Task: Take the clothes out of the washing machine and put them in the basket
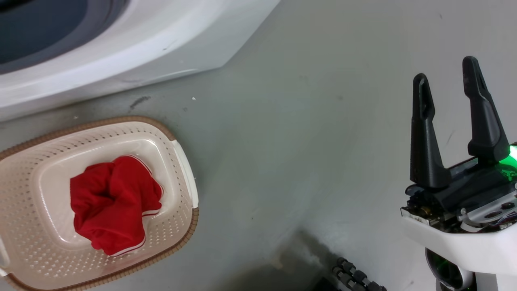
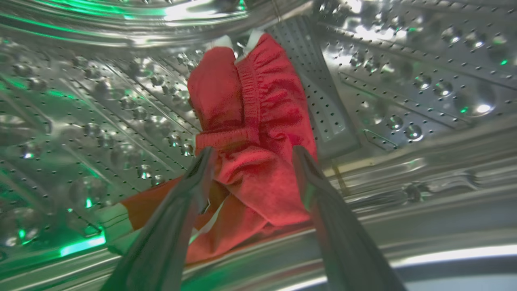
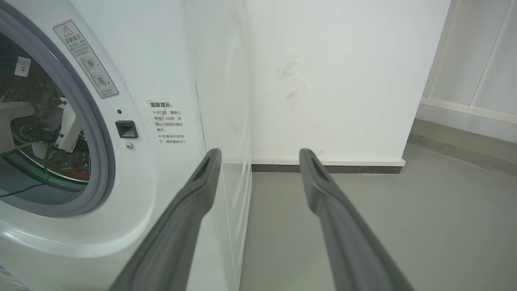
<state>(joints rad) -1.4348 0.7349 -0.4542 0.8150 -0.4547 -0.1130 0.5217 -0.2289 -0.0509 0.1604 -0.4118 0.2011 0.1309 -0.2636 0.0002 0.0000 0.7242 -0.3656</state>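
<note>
One red garment (image 1: 113, 204) with white trim lies bunched in the cream basket (image 1: 179, 161) on the floor at the lower left of the head view. The white washing machine (image 1: 133, 44) stands behind the basket. In the left wrist view a second red garment (image 2: 250, 133) lies against the perforated steel drum (image 2: 404, 93). My left gripper (image 2: 252, 155) is inside the drum, open, its fingers either side of the cloth's lower part. My right gripper (image 1: 446, 81) hangs open and empty over the floor to the right, beside the machine's front (image 3: 161, 81).
Grey floor (image 1: 303, 141) stretches between the basket and my right arm. A ribbed black cable (image 1: 355, 277) lies near the bottom edge. A white wall (image 3: 331, 81) with a dark skirting stands behind the machine, and the grey porthole rim (image 3: 101, 161) is at the left.
</note>
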